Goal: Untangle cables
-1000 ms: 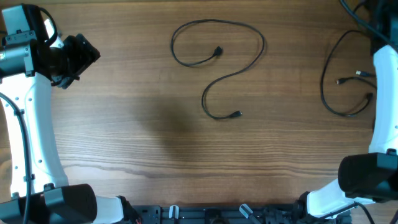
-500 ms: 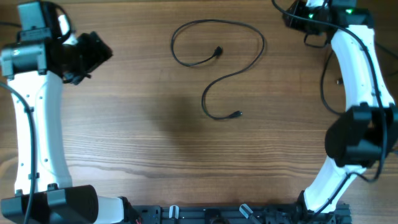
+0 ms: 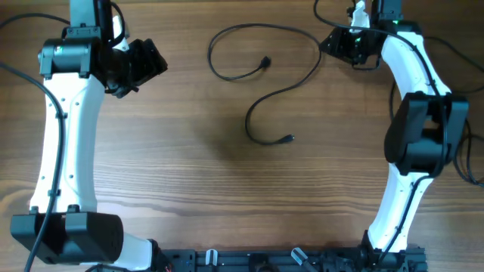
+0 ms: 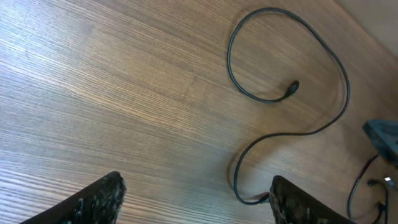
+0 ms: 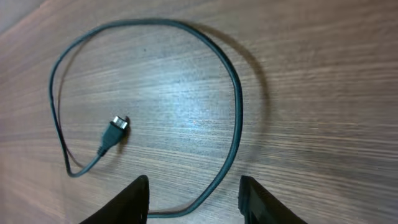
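One thin black cable [image 3: 316, 57] lies in an S-shaped loop at the top middle of the table, with a plug inside the loop [image 3: 265, 62] and another at its lower end [image 3: 289, 138]. It also shows in the left wrist view [image 4: 342, 93] and the right wrist view [image 5: 236, 106]. My left gripper [image 3: 155, 64] is open and empty, hovering left of the loop [image 4: 199, 208]. My right gripper [image 3: 330, 44] is open above the loop's right curve, and the cable runs between its fingers [image 5: 194, 202] in that view. A second cable's plug end [image 4: 387, 182] shows at the right; my right arm hides it in the overhead view.
The table is bare wood [image 3: 189, 174]. More loose cables lie at the right edge. The arm bases [image 3: 68, 238] stand at the front corners.
My left arm has moved right toward the loop. My right arm has swung from the right edge down and left to the loop's right side, now covering the second cable.
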Robot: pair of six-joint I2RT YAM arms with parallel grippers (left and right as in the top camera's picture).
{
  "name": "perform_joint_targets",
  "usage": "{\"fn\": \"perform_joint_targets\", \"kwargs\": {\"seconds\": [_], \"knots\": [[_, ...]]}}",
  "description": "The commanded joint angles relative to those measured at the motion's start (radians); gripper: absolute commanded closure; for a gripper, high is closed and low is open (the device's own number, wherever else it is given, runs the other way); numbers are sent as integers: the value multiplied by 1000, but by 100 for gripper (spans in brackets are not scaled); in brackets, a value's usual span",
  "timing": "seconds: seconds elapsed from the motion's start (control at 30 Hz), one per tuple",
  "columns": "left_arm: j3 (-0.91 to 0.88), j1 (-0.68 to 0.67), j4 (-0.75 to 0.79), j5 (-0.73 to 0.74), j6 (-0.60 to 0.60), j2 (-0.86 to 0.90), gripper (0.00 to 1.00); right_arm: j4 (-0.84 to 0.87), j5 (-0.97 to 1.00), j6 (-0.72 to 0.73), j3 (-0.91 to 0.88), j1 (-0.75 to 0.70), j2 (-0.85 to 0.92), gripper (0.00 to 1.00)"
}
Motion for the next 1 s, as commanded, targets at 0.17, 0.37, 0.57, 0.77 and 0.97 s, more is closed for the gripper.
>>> {"fn": "perform_joint_targets", "kwargs": {"seconds": [0.17,0.37,0.57,0.77,0.97], "knots": [[-2,-4,16,5,-2,15,23,11,-79,-20,-6,14,70,48],[-2,-4,16,5,-2,15,23,37,-78,20,-6,18,116,48],[-2,-4,16,5,-2,15,22,89,-51,138,-6,20,142,46],[-2,-4,16,5,-2,15,22,143,-55,169,-6,51,180,46],[-2,-4,16,5,-2,15,22,191,-17,182,-4,83,182,82]]}}
